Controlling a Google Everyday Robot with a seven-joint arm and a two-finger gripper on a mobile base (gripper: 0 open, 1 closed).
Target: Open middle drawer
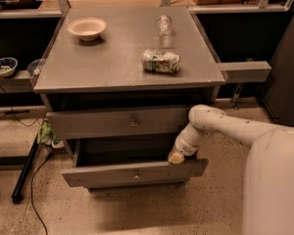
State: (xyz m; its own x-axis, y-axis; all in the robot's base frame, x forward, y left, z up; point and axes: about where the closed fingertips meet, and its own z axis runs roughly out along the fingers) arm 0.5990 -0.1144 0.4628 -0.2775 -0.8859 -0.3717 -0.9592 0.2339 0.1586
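Camera view showed the middle drawer of the grey desk standing well out from the carcass, its dark interior exposed behind the plain front and small round knob. The hand sat at the right end of that front, just inside its top edge, not on the knob. Whether it was spread or pressed together could not be told. Hooking behind the front panel probably gave a surer pull than a tiny knob would. The white arm reached in low from the right, bent in front of the desk's right side.

The upper drawer stood slightly forward of the carcass but far less than the one below. A bowl, an upright clear bottle and a can lying on its side rested apart on the desk top. The task looked largely done, and a jerky pull might have rolled the can.
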